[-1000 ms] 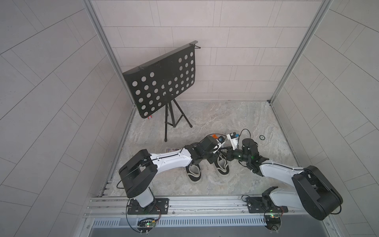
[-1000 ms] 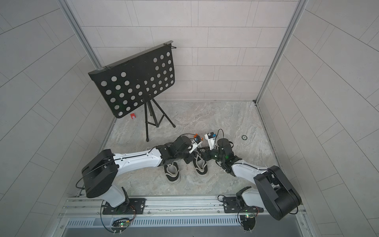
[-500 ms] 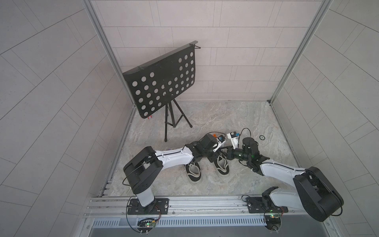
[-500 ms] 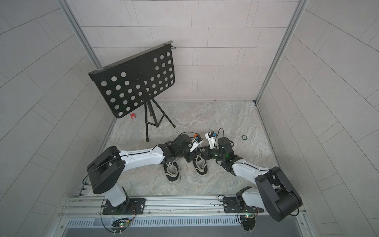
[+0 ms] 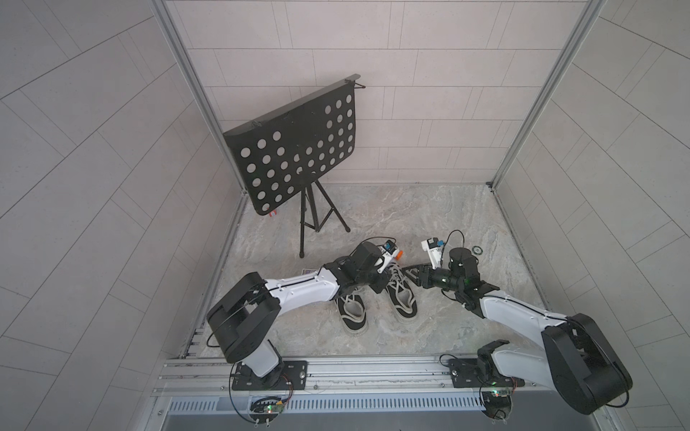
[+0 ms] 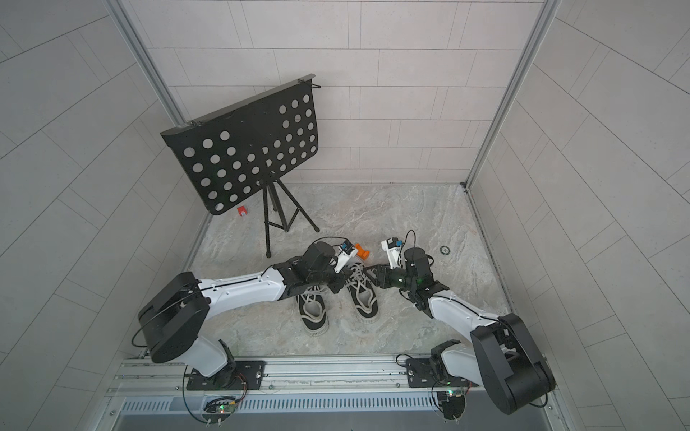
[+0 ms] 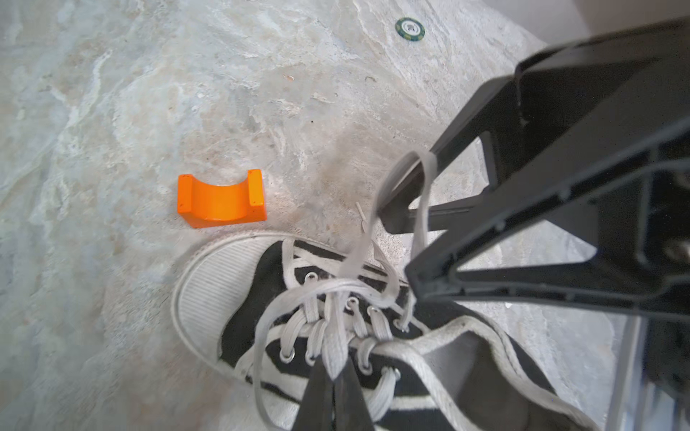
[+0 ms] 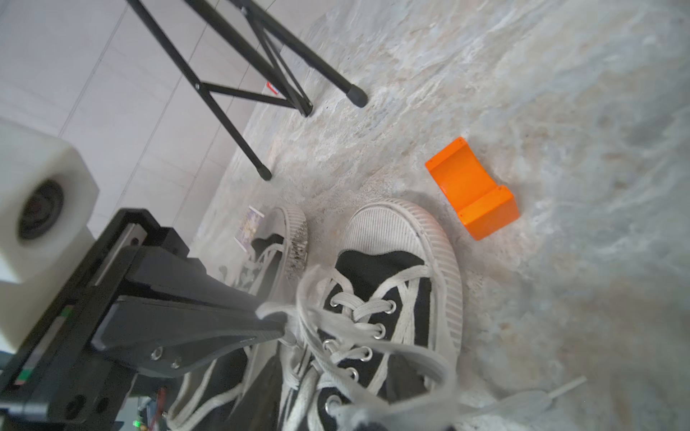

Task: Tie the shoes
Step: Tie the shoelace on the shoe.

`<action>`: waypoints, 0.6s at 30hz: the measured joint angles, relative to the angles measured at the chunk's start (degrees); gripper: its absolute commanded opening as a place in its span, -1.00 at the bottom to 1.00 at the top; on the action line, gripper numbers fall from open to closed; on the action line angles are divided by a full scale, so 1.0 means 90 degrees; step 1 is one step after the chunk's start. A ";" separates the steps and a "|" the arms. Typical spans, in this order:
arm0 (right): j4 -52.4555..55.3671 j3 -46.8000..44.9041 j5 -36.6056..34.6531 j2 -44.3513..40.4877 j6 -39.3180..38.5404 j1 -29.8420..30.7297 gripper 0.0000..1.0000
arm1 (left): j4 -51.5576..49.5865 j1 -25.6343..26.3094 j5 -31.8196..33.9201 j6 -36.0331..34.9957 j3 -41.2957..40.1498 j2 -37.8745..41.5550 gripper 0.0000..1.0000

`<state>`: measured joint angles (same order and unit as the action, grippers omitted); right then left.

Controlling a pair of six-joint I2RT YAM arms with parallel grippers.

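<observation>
My left gripper (image 7: pixel 333 370) pinched shut on a lace (image 7: pixel 335 345) above one shoe (image 7: pixel 261 266), my right gripper (image 7: pixel 401 246) jaws apart, lace draped over one finger (image 7: pixel 461 137).

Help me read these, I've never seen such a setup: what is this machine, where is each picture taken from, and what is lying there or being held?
It is a robot with two white-and-black arms, each ending in a two-fingered gripper. Two pictures come from a paired camera overhead and show nearly the same whole scene. The other two come from a camera on each arm's wrist, very close up. On the stone-patterned surface lie a pair of black shoes with whitish laces, an orange block and a small round token; a black music stand stands behind. The left gripper is shut on a lace of one shoe. The right gripper is open, with a loop of lace draped over one finger.
</observation>
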<state>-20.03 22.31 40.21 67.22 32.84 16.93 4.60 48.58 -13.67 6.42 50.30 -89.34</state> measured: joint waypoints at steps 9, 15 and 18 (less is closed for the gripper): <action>0.1375 -0.0333 -0.1124 -0.1467 0.0027 -0.0015 0.23 | 0.0068 -0.0627 -0.1069 0.1183 -0.0714 0.0855 -0.94; 0.1887 -0.0272 -0.1579 -0.0959 0.0381 -0.0012 0.13 | -0.0068 -0.0806 -0.1382 0.1477 -0.0758 0.0935 -0.94; 0.1880 -0.0131 -0.1678 -0.0435 0.0894 0.0044 0.14 | -0.0068 -0.0811 -0.1479 0.1535 -0.0816 0.0940 -0.94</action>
<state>-3.11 21.12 25.10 63.31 40.88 17.32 3.99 41.28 -26.98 20.23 42.96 -80.88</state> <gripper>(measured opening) 0.563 0.076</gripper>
